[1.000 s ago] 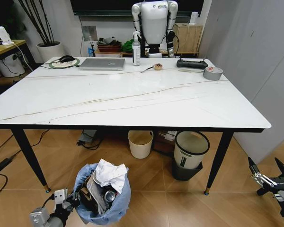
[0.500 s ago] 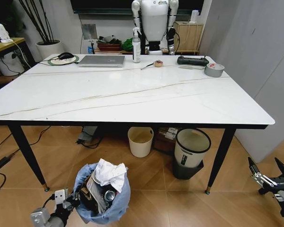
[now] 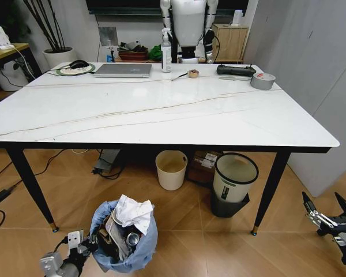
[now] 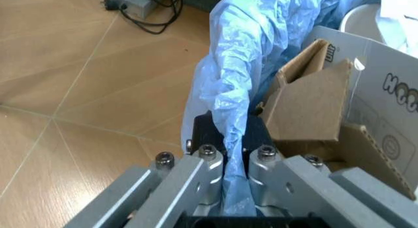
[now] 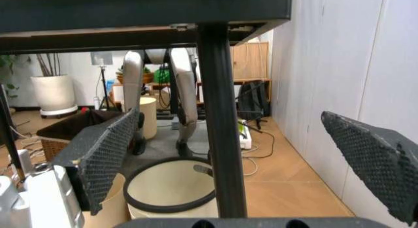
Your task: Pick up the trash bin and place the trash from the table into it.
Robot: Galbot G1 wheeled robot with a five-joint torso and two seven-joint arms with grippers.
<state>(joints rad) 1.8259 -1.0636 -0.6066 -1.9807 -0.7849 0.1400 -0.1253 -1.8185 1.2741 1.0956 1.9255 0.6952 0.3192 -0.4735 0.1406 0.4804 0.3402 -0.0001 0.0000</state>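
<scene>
While the bin (image 3: 126,241) hangs above the wood floor in front of the table (image 3: 161,115), near the left side of the robot, the left gripper (image 3: 81,249) is low beside it with its jaws clamped on a fold of the bin's light-blue liner (image 4: 232,115); from the left wrist you can see the plastic pinched tight between the two metal fingers (image 4: 203,169). Inside the bin lies the trash (image 3: 132,216): a crumpled white paper wad on top, brown cardboard (image 4: 310,110) standing against the liner, and a white printed carton (image 4: 385,91) next to it. Over on the right the right gripper (image 3: 327,214) hangs a little below the tabletop, well apart from the bin, jaws spread wide with nothing between them; its dimpled black pads (image 5: 104,159) frame a black table leg (image 5: 220,120). Under the table stand a cream bin (image 3: 171,169) and, just beside it, a white bin with a black rim (image 3: 234,178). At the far edge of the table sit a laptop (image 3: 124,70), a spray bottle (image 3: 166,55) and a grey tape roll (image 3: 262,81)
</scene>
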